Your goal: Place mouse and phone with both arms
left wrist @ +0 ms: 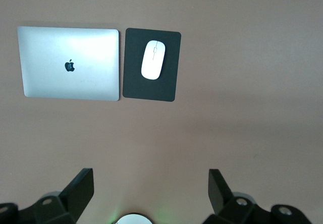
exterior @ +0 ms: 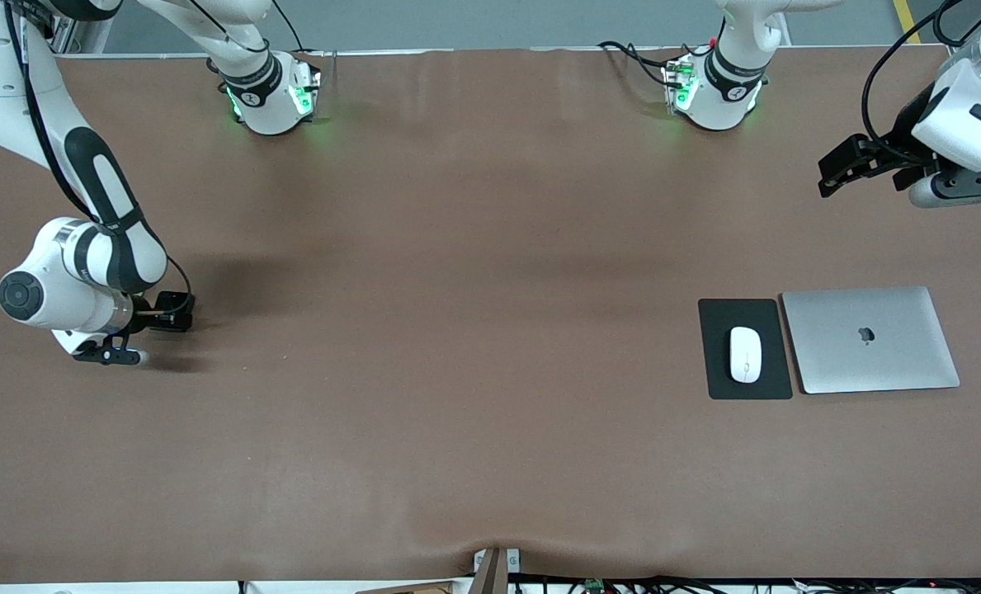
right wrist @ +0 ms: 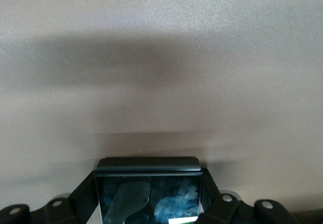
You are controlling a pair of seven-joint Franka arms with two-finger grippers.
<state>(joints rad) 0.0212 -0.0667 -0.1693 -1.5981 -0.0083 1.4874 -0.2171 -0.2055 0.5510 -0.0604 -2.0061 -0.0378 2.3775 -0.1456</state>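
Observation:
The white mouse [exterior: 745, 354] lies on a black pad [exterior: 717, 371] toward the left arm's end of the table; it also shows in the left wrist view [left wrist: 153, 59]. My left gripper [exterior: 849, 165] hangs open and empty in the air over the table by the left arm's base, its fingers [left wrist: 81, 188] spread wide. My right gripper [exterior: 168, 313] is low over the table at the right arm's end. It is opening around the black glossy phone [right wrist: 149, 196], which lies across between its fingers [right wrist: 87, 193].
A closed silver laptop [exterior: 870, 338] lies beside the pad, toward the left arm's end; it also shows in the left wrist view [left wrist: 69, 63]. The brown table [exterior: 457, 330] is bare across its middle. The two green-lit arm bases [exterior: 271, 95] stand along the table's edge farthest from the front camera.

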